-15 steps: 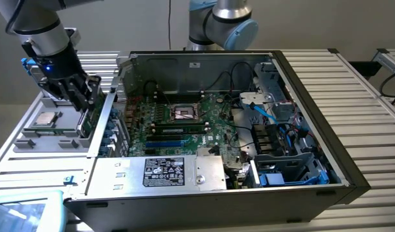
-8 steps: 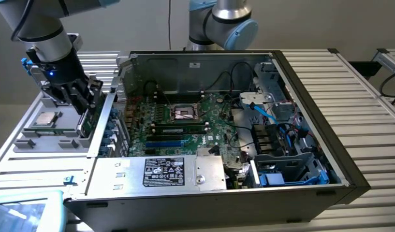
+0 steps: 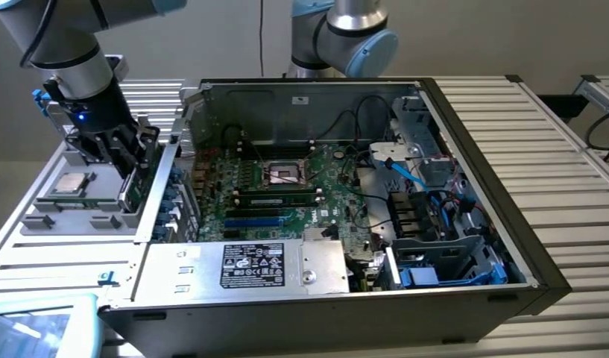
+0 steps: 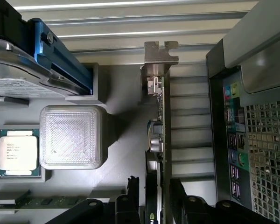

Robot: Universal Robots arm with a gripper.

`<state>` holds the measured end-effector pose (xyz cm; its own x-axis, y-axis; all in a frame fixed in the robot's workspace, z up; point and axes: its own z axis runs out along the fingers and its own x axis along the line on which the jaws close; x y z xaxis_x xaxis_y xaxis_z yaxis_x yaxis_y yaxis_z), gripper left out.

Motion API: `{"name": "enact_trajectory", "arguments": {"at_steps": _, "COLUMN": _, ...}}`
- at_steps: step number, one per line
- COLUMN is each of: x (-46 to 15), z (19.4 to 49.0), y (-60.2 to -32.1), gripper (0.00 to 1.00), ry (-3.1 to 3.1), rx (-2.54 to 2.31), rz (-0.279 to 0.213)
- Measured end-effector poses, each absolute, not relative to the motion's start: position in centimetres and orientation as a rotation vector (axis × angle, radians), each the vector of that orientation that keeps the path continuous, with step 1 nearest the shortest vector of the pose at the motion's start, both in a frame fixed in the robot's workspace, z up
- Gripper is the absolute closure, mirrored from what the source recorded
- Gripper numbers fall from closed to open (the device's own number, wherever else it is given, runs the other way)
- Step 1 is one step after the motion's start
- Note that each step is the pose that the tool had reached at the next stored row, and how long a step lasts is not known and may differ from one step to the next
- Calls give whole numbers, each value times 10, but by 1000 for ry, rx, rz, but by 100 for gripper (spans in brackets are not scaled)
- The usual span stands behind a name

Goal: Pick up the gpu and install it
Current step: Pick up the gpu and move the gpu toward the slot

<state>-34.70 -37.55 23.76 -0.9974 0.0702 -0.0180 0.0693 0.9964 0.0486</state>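
Note:
The gpu [image 3: 134, 185] stands on edge in a slot of the grey parts tray [image 3: 80, 222], at the exterior view's left beside the open computer case [image 3: 483, 246]. In the wrist view the gpu [image 4: 159, 126] shows edge-on, with its metal bracket [image 4: 161, 53] at the far end. My gripper [image 3: 125, 165] hangs right over the card. It is open, and its black fingers [image 4: 132, 189] straddle the card's near end with a gap on each side. Inside the case lies the large green motherboard [image 3: 284, 186].
The tray also holds a CPU [image 4: 18, 151], a white ribbed block [image 4: 71, 136], a memory stick [image 4: 32, 201] and a drive with a blue rail [image 4: 60, 56]. The case's rear port panel [image 4: 238, 149] is close beside the card. A second arm [image 3: 344, 37] stands behind the case.

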Motion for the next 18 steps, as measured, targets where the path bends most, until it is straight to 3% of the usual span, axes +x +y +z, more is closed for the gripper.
{"name": "enact_trajectory", "arguments": {"at_steps": 10, "x": -347, "z": 238, "y": -376, "gripper": 60, "ry": 3119, "rx": 109, "rz": 75}}
{"name": "enact_trajectory", "arguments": {"at_steps": 12, "x": -347, "z": 238, "y": -376, "gripper": 62, "ry": 3119, "rx": 109, "rz": 75}}
{"name": "enact_trajectory", "arguments": {"at_steps": 14, "x": -347, "z": 238, "y": -376, "gripper": 73, "ry": 3119, "rx": 109, "rz": 75}}
{"name": "enact_trajectory", "arguments": {"at_steps": 18, "x": -347, "z": 238, "y": -376, "gripper": 73, "ry": 3119, "rx": 109, "rz": 75}}
